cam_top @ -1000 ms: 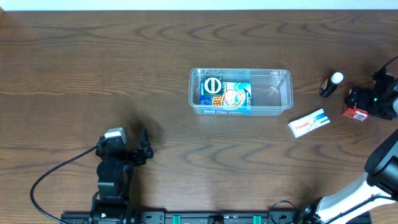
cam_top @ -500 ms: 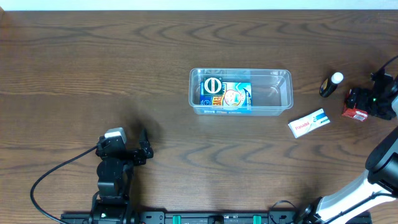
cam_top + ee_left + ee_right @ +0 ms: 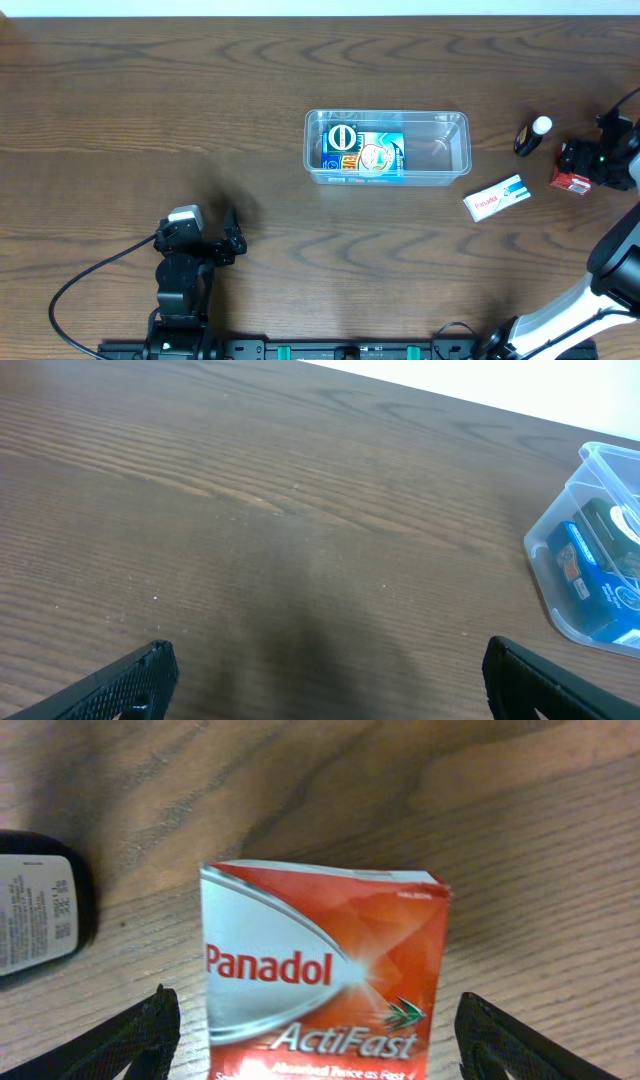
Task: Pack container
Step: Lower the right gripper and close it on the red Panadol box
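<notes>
A dark brown wood-grain table [image 3: 150,110] fills the view, a pale strip [image 3: 320,7] along its far edge.

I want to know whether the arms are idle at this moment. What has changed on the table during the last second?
Nothing visibly changed. The right gripper is open, with its jaws on either side of the red Panadol box. The left gripper is open and holds nothing. The container, the white box and the dark bottle lie where they were.
</notes>
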Controlling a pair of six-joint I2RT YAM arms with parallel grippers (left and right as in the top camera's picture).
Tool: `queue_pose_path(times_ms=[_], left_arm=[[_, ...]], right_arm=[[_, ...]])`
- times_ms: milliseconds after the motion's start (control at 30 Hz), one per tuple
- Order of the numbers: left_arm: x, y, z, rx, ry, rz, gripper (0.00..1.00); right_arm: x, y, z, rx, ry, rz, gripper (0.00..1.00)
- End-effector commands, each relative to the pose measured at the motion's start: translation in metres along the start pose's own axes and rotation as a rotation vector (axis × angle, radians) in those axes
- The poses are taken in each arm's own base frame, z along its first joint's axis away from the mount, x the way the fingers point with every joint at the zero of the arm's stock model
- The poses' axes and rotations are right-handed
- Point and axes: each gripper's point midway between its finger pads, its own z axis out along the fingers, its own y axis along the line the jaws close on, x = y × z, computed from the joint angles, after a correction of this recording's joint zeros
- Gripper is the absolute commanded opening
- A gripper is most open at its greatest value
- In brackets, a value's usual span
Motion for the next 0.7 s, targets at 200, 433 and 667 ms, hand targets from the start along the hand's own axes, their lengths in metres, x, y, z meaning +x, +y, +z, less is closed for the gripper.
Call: queue_pose_path(times_ms=[200,433,667], left_arm=[[0.018,0.006,0.001,-0.026,0.053,0.013,0.98],[0.018,0.006,0.001,-0.026,0.053,0.013,0.98],[0.018,0.006,0.001,-0.026,0.053,0.013,0.98]], right_arm=[[0.003,0.003,0.007,0.059,0.026,-0.047,0.86],[0.007,-0.002,0.009,0.081,0.028,-0.013,0.88],[0.019,0.000,0.025,0.073,0.063,-0.011,0.89]])
